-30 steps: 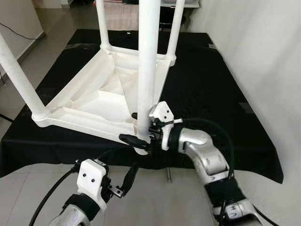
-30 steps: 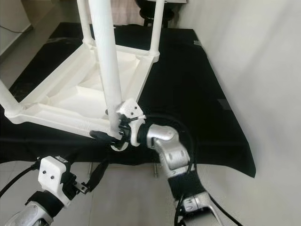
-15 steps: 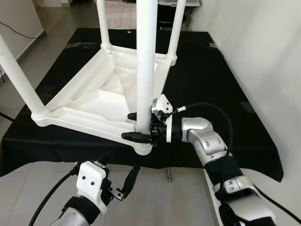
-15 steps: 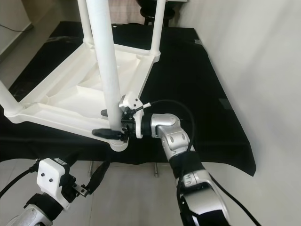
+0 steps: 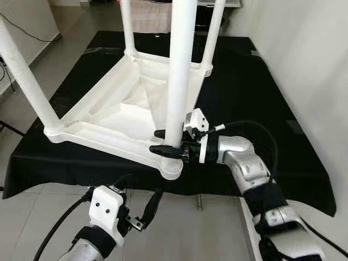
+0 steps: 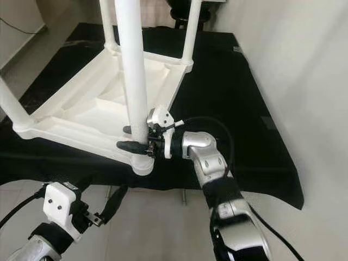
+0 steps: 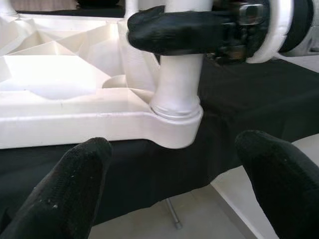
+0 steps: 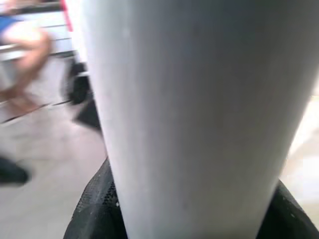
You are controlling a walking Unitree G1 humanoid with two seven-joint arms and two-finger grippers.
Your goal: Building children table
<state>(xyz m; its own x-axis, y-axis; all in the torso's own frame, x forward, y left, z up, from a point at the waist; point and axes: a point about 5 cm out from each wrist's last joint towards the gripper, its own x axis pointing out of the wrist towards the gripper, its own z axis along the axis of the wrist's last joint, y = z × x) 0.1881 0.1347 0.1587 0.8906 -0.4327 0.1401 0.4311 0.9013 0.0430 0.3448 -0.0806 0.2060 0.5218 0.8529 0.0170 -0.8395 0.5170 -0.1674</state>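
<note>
Since 1 second ago the right arm has swung slightly out to the side and its elbow has risen a touch, while the right gripper (image 5: 166,141) stays clamped on the near leg (image 5: 178,81) just above the socket. That leg also stands straighter than it did. Both black fingers wrap the white tube, 1 on each side, and the right wrist view shows the tube pressed between them.

An upturned white table top (image 5: 125,117) lies on a black cloth (image 5: 244,98), its near corner just short of the cloth's front edge. All 4 legs stand up from the 4 corner sockets: the near leg, the left leg (image 5: 24,76) and the 2 far legs (image 5: 128,27). At the near corner socket (image 7: 174,117) the leg base looks seated flush against the collar.

Below the cloth's edge, the left gripper (image 5: 138,204) hangs over the floor with its fingers (image 7: 75,184) spread wide and empty, pointed up at that socket.

Judging by this, assembly is nearly done; what seems left is a final tightening of the near leg, releasing it, and turning the table upright.
</note>
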